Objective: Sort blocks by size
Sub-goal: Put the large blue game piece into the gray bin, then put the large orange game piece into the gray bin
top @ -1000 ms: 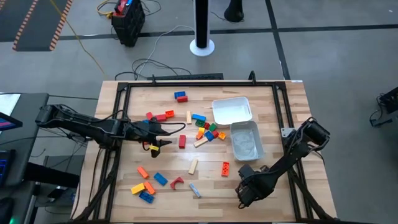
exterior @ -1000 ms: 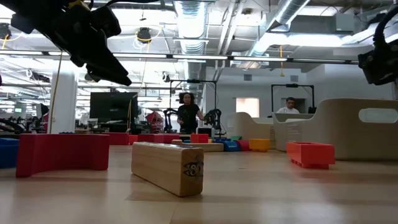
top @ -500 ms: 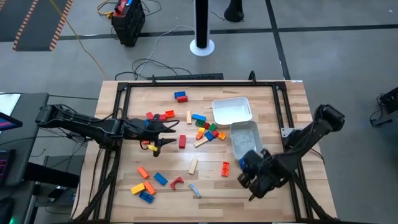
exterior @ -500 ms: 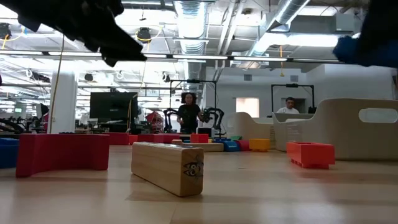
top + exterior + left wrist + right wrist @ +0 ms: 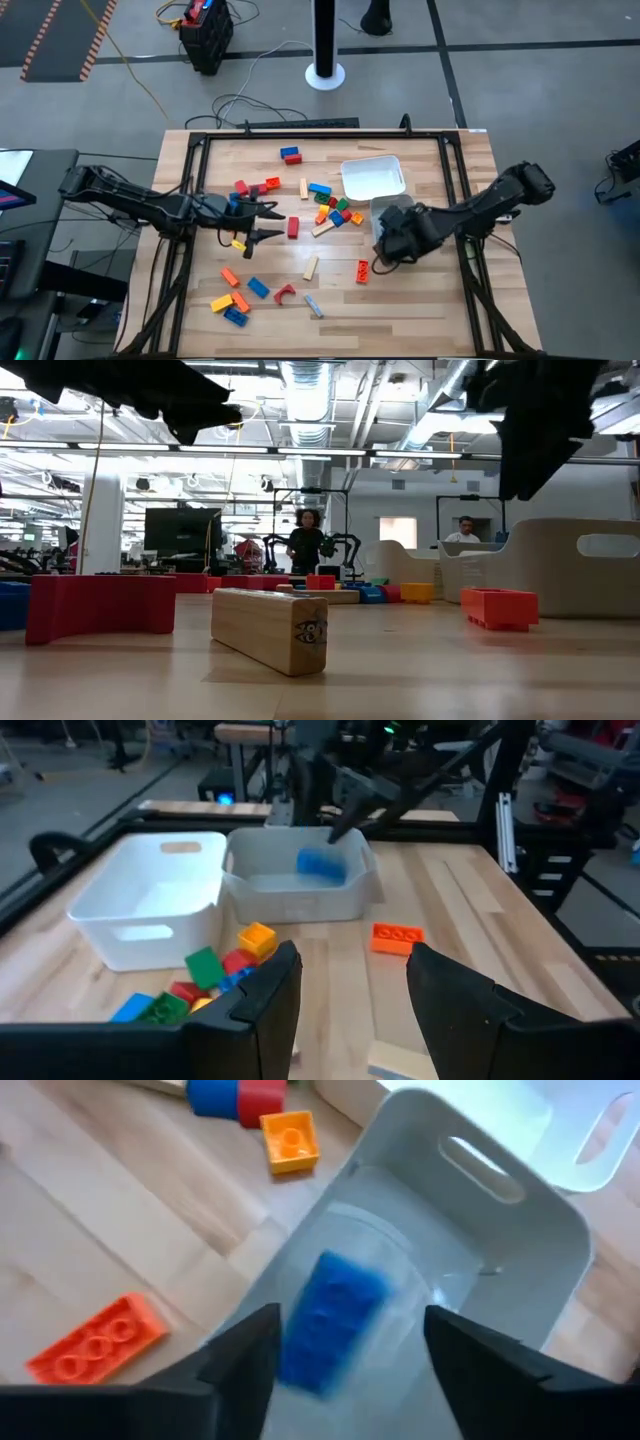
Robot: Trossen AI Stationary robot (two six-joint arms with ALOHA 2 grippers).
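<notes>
Blocks of several colours lie scattered on the wooden table (image 5: 420,300): a cluster (image 5: 335,210) beside the tubs, an orange block (image 5: 362,271), a tan bar (image 5: 311,266) and a group near the left front (image 5: 235,300). My right gripper (image 5: 383,250) hangs open over the near end of the clear tub (image 5: 408,232). Under its spread fingers a blue block (image 5: 330,1320) shows blurred inside that tub, apart from the fingers. My left gripper (image 5: 268,222) stands open at table centre left, level and pointing right, with nothing between its fingers (image 5: 270,990).
A white tub (image 5: 372,177) stands just beyond the clear one. A black frame (image 5: 200,150) runs around the table. A small yellow part sits on my left gripper. People stand in the room behind, in the low view.
My right gripper has swung from the table's near right corner toward the far edge and a little left, ending over the clear tub's near end. The blue block now shows inside that tub.
</notes>
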